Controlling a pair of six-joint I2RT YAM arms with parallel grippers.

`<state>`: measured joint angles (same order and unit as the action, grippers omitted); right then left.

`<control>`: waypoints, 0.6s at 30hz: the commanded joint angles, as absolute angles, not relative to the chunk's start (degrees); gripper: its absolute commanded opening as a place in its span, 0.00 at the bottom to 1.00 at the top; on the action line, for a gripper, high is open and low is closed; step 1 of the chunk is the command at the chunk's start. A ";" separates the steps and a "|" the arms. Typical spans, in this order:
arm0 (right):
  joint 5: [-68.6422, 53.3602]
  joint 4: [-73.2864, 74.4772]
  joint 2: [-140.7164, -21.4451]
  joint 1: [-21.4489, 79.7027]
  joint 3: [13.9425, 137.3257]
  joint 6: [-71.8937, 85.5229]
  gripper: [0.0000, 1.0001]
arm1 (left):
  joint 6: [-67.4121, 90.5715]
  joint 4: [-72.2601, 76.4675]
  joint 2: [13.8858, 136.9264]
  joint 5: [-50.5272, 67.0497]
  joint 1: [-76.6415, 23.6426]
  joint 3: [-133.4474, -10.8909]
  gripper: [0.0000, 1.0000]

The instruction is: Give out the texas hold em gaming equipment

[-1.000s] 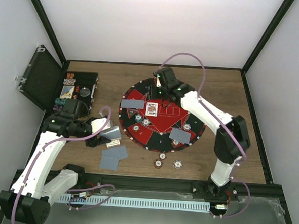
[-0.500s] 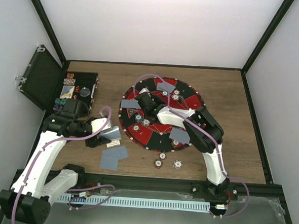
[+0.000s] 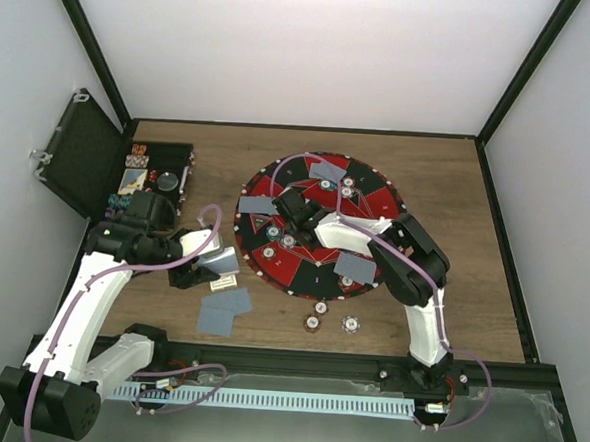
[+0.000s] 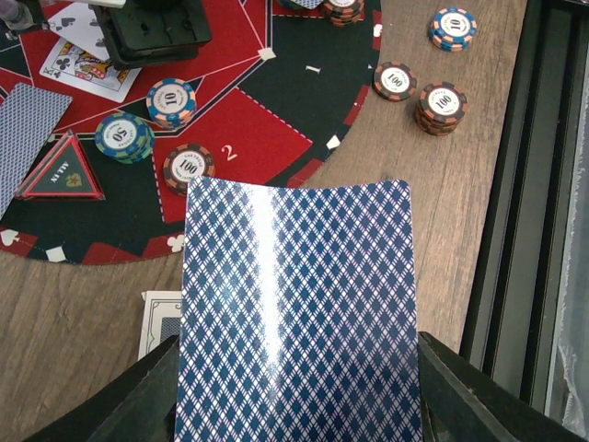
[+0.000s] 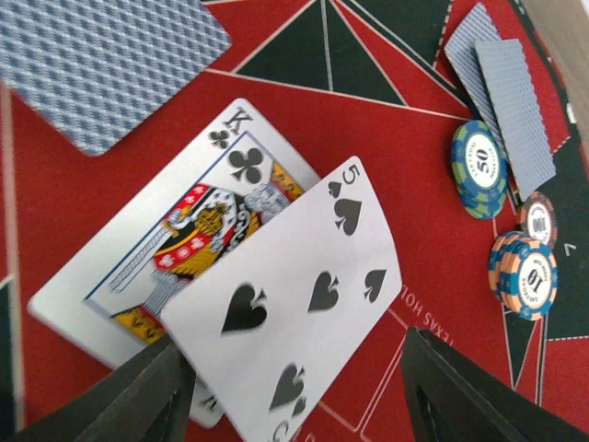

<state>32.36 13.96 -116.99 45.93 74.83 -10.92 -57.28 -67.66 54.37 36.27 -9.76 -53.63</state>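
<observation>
A blue-backed playing card (image 4: 299, 313), bowed between the fingers, is held by my left gripper (image 4: 299, 405), shut on its side edges left of the round mat (image 3: 376, 201). My right gripper (image 5: 294, 387) hovers low over the mat's centre with jaws wide apart. A five of spades (image 5: 294, 295) lies loose between them, face up, overlapping a king of clubs (image 5: 184, 230), with a gap to the right finger (image 5: 469, 396). Chip stacks (image 5: 479, 166) and face-down cards (image 5: 506, 92) sit on the mat around it.
Two face-down cards (image 3: 226, 299) lie on the wood below my left gripper (image 3: 205, 259). Three chip stacks (image 3: 322, 308) sit off the mat's near edge. The open black case (image 3: 147, 177) stands at the far left. A triangular marker (image 4: 63, 168) rests on the mat.
My right arm came down over the mat's centre and its jaws opened, letting the five of spades go over the king. The left arm stayed still with its card.
</observation>
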 commanded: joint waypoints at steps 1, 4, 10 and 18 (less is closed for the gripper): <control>26.87 18.51 -112.71 46.32 73.81 -6.84 0.65 | -58.45 -68.50 54.11 38.18 -9.75 -55.76 0.04; 24.89 20.05 -110.43 46.32 73.80 -5.34 0.70 | -58.48 -68.50 53.81 38.28 -9.72 -55.78 0.04; 20.44 23.63 -102.92 46.02 76.08 1.10 0.84 | -58.23 -68.33 53.53 38.11 -9.75 -55.62 0.04; -3.22 26.47 -89.44 45.09 79.81 21.13 1.00 | -58.15 -67.86 52.99 38.58 -9.71 -55.63 0.04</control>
<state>13.06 25.32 -95.92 45.50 76.42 7.49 -57.36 -68.25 53.95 36.29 -9.76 -54.28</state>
